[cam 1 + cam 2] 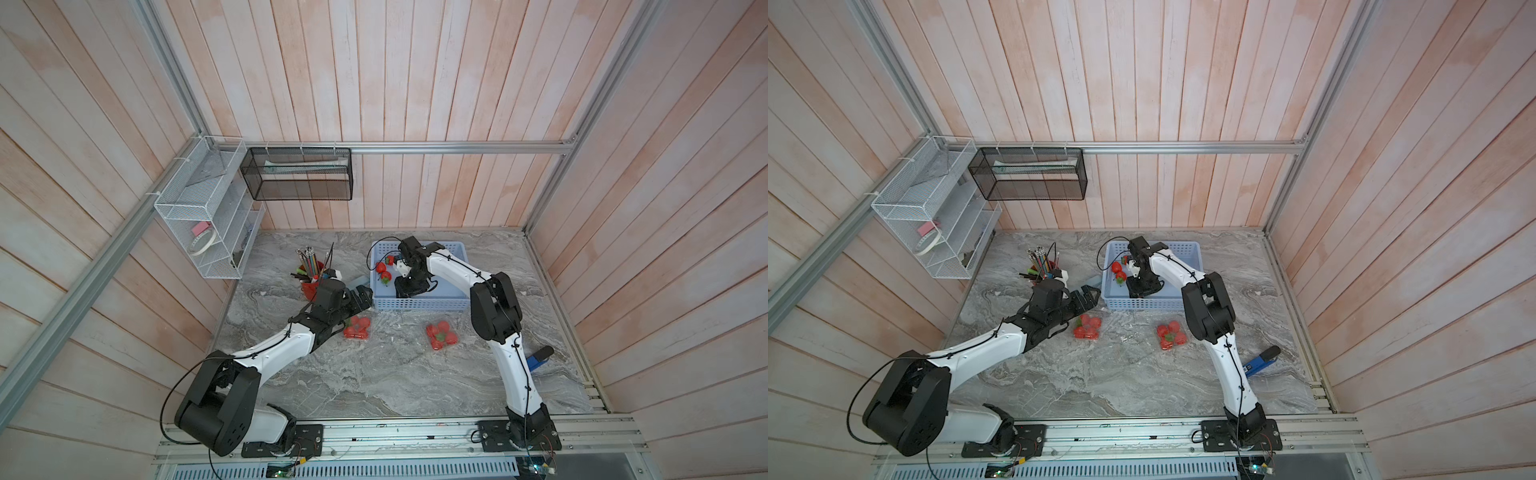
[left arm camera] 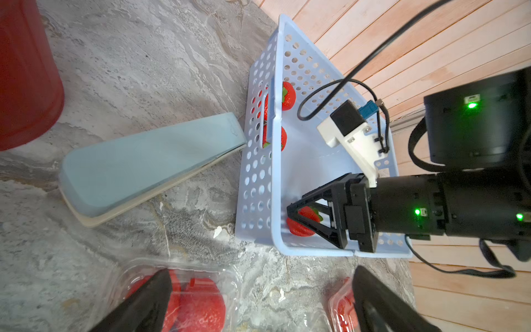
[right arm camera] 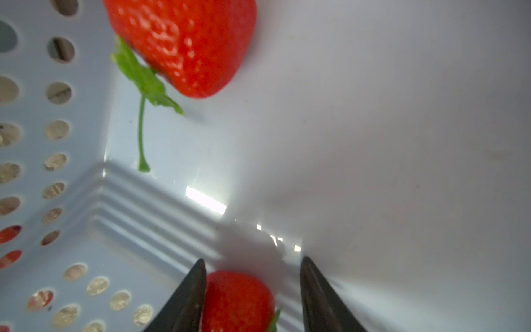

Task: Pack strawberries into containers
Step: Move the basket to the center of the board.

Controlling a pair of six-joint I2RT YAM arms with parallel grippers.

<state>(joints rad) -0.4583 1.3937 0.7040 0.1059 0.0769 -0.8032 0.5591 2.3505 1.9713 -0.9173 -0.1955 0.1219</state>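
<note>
Right gripper (image 3: 253, 260) stands parted astride a strawberry (image 3: 237, 299) lying lengthwise between its fingers (image 3: 184, 301), cap palmward, in the blue basket (image 1: 453, 253) just below centre in a top view; one finger touches it. Left gripper (image 2: 261, 270), wide open, hovers farther off

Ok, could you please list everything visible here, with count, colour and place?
strawberries: at least three loose, red, inside the basket
containers: two visible, clear, on the table before the basket, red berries inside
basket: one, light blue, back of the table
pencil cup: one, red, on the table, holds pencils
wedge-shaped device: one, pale blue, between pencil cup and basket
tool: one, blue and black, far right of the table
wire rack: one, white, wall
mesh shelf: one, black, wall
left gripper: jaws open, near the basket's corner
right gripper: inside the basket, jaws open around one berry
</note>
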